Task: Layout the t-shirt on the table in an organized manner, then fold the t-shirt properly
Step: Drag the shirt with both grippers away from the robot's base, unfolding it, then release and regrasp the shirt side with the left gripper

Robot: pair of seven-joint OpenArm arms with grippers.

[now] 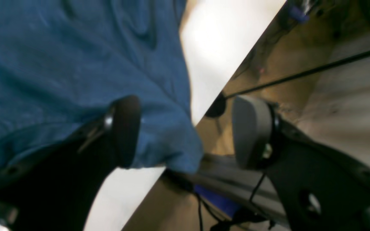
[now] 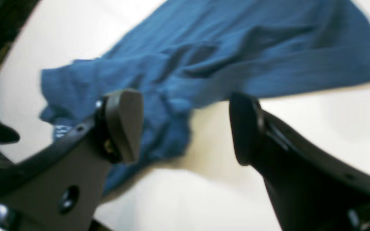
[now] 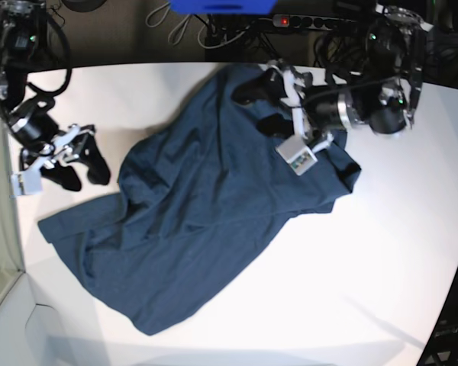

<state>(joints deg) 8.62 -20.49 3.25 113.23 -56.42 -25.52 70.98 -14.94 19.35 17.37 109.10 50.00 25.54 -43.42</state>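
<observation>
- Sprawling diagonally over the white desk (image 3: pixel 382 252), the navy t-shirt (image 3: pixel 198 229) runs from 1 o'clock down to 7 o'clock, rumpled, not folded.
- Left gripper (image 3: pixel 256 107) sits at 1 o'clock over the shirt's upper end; jaws spread wide, gripping nothing. In the wrist view one finger (image 1: pixel 125 131) lies over cloth, the other hangs past the desk edge.
- Right gripper (image 3: pixel 80 168) sits at 9 o'clock, just beside the shirt's edge; jaws wide, empty, bare desk between them.
- Cables (image 3: pixel 183 23) beyond the far edge at 12 o'clock.
</observation>
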